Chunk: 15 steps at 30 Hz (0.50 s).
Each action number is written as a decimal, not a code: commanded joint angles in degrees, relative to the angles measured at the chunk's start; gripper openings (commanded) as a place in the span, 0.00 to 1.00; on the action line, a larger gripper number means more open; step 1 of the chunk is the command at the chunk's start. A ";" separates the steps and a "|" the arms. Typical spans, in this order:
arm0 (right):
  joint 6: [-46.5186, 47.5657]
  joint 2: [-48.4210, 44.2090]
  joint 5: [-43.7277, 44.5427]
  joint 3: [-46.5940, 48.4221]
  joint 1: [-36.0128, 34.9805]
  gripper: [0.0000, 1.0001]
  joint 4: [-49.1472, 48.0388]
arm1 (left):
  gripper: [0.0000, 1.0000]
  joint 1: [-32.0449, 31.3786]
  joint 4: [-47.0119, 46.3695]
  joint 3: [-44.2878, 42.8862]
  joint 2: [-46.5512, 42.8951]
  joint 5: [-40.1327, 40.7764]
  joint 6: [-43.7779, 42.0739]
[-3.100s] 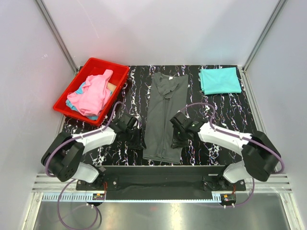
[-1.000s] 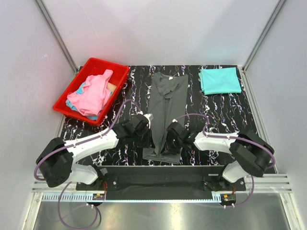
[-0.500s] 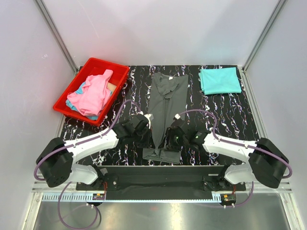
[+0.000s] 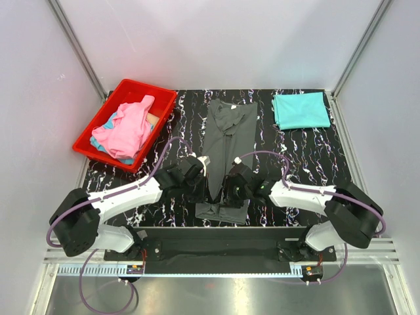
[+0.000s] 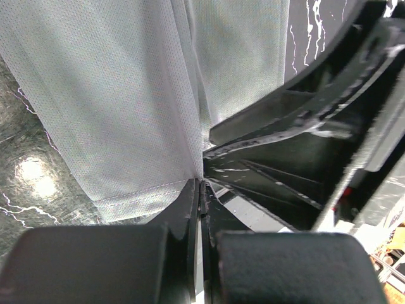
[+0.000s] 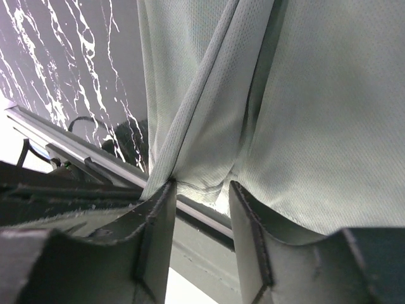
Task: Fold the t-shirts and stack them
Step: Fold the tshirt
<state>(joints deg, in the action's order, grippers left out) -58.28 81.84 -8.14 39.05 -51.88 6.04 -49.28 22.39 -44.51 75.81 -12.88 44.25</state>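
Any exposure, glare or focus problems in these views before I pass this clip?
Top external: even light, sharp, grey t-shirt reads charcoal. Left wrist: same shirt looks washed-out pale, glare spot on the table, left end effector fingers blurred. Right wrist: blown-out white at lower left.

Table top (image 4: 315, 141): black stone pattern veined in white; glossy highlights are seen on it in the left wrist view.
Back wall (image 4: 216, 39): plain pale grey panel, evenly lit.
Side walls (image 4: 33, 98): matching pale panels.
Frame posts (image 4: 79, 49): bare aluminium, set at both back corners.
Rail (image 4: 387, 248): ribbed aluminium, laid along the near edge.
Steel surface (image 4: 223, 295): brushed metal, seen below the rail.
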 commanded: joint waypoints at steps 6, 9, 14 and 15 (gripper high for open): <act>0.63 2.70 -0.30 2.52 -0.68 0.48 -4.81 | 0.00 -0.21 -1.21 -1.46 -0.40 -0.39 0.49; 0.36 3.58 -0.56 2.00 -0.68 0.39 -5.43 | 0.00 -0.21 -1.04 -1.37 -0.31 0.05 0.66; 0.01 4.38 -0.12 1.47 -0.59 0.12 -7.54 | 0.00 -0.29 -0.51 -1.19 -0.40 0.58 0.75; 0.10 4.38 0.05 1.47 -0.59 0.05 -7.28 | 0.00 -0.21 -0.51 -1.19 -0.40 0.75 0.92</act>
<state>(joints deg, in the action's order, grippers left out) -58.19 86.11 -8.60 39.44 -51.99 1.56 -49.28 22.68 -44.51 75.81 -12.80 44.69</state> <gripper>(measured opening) 0.108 0.012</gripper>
